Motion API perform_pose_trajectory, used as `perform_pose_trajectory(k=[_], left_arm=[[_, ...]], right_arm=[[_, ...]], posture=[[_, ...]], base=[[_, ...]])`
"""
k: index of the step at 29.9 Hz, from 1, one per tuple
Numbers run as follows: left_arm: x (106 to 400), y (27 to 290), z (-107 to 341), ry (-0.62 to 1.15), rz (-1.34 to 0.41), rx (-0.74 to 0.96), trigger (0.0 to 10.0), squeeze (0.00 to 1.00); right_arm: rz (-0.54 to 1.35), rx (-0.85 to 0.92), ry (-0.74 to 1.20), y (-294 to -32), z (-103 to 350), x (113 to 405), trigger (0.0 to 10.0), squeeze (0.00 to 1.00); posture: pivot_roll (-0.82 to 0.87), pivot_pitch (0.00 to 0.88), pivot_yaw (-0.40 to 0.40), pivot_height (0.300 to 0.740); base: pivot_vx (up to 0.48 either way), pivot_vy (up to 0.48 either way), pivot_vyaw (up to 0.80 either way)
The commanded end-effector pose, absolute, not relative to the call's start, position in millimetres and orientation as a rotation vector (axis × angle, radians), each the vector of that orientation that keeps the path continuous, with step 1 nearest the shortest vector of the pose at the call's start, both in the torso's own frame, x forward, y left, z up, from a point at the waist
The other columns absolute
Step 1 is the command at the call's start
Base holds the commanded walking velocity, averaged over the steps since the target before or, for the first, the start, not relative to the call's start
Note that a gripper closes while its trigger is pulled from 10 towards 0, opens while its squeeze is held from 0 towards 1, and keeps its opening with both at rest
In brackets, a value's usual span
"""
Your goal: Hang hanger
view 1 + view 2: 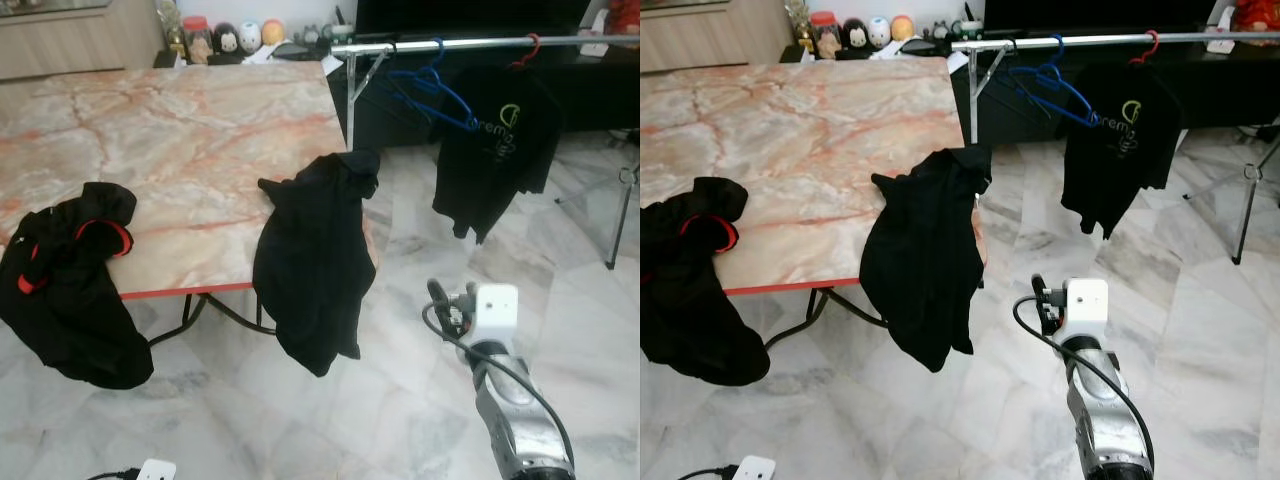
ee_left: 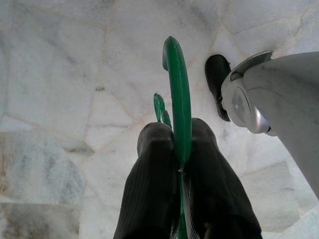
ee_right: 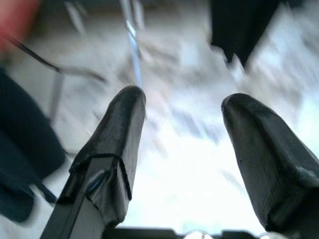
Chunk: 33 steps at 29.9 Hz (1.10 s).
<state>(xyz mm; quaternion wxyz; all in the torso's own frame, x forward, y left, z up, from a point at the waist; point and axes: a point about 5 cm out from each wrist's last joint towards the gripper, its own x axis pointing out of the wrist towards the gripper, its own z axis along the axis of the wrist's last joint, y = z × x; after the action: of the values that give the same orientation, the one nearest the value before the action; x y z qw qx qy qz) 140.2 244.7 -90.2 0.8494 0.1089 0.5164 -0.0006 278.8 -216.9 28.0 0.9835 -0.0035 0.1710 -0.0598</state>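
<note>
My left gripper [image 2: 180, 134] is shut on a green hanger [image 2: 177, 84], whose curved hook sticks out past the black fingertips above the marble floor. My right arm [image 1: 510, 400] reaches forward at the lower right, and its gripper [image 3: 184, 104] is open with nothing between the fingers. Ahead to the right runs a silver clothes rail [image 1: 480, 44]. An empty blue hanger [image 1: 430, 90] hangs on it, beside a black T-shirt [image 1: 500, 150] on a red hanger [image 1: 527, 48].
A marble-topped table [image 1: 200, 130] stands to the left. A black garment [image 1: 315, 260] drapes over its near corner, and a black and red one [image 1: 70, 280] over its near edge, at the left. The rack's leg [image 1: 620, 215] stands at far right. Open floor lies before the rail.
</note>
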Motion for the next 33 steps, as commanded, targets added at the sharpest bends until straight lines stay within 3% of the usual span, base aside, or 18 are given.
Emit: perform_pose_trajectory(k=[1,9,15,24,28,33], left_arm=[[130,238,-96,1.116,-0.003,0.219,10.0,0.0],[129,216,-101,1.117,-0.016,0.203,10.0,0.0],[132,209,-101,1.116,-0.019,0.202,10.0,0.0],[135,212,-100,1.112,-0.017,0.228,10.0,0.0],[136,200,-102,1.114,-0.051,0.256,10.0,0.0],[140,221,-97,1.115,-0.027,0.255,10.0,0.0]], right_arm=[[-0.189,0.005,0.412,-227,11,270,10.0,0.0],[-0.188,0.031,0.685,-226,-41,234,10.0,0.0],[-0.129,0.002,0.941,-212,-78,185,10.0,0.0],[-0.129,0.036,0.964,-195,-87,172,10.0,0.0],[-0.092,0.019,0.981,-187,-90,170,10.0,0.0],[-0.076,0.011,0.979,-186,-90,170,10.0,0.0]], posture=[[-0.08,0.07,0.008,0.74],[-0.07,0.068,0.009,0.74],[-0.06,0.062,0.006,0.74],[-0.06,0.055,0.012,0.74],[-0.06,0.049,0.012,0.74],[-0.06,0.041,0.01,0.74]], base=[[0.0,0.0,0.0],[0.0,0.0,0.0],[0.0,0.0,0.0],[0.0,0.0,0.0],[0.0,0.0,0.0],[0.0,-0.307,0.0]])
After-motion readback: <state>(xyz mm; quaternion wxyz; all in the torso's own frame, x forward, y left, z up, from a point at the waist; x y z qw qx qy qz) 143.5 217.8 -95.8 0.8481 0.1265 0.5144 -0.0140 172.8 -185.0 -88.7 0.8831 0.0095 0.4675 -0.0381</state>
